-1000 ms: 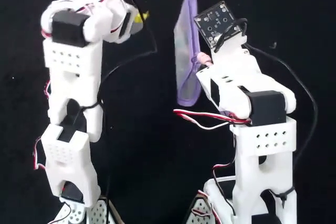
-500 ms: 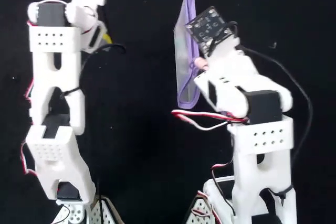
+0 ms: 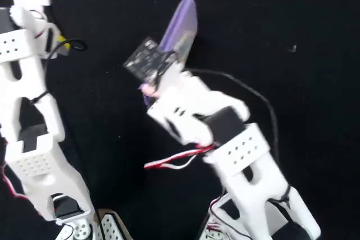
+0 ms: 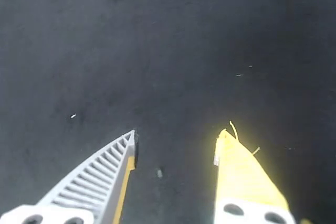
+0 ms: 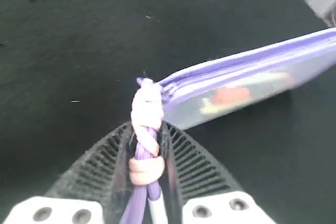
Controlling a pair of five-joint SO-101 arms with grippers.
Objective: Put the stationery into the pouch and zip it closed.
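Right claw [image 5: 146, 129]: pressed together on the braided pull cord [image 5: 143, 109] at one end of the pouch, with the cord pinched between both fingers.
Pouch [image 3: 181, 23]: purple, held up off the table [image 3: 292, 82] towards the far side and a little left of centre. It hangs tilted from the cord, so its whole weight is carried by that one pinch.
Stationery [image 5: 226, 97]: red and green shapes are seen through the clear side of the pouch and are judged to be already inside.
Zip: the purple edge looks drawn together along the length that is visible, but whether it is fully shut cannot be told.
Reason for the hold: the cord is judged to be the zip pull, so it is gripped for drawing the zip. With nothing bracing the body, a pull would only drag the pouch along.
Left claw [image 4: 176, 140]: spread with nothing between its fingers, held over bare table at the far left, well apart from the pouch.
Stage judged: closing.
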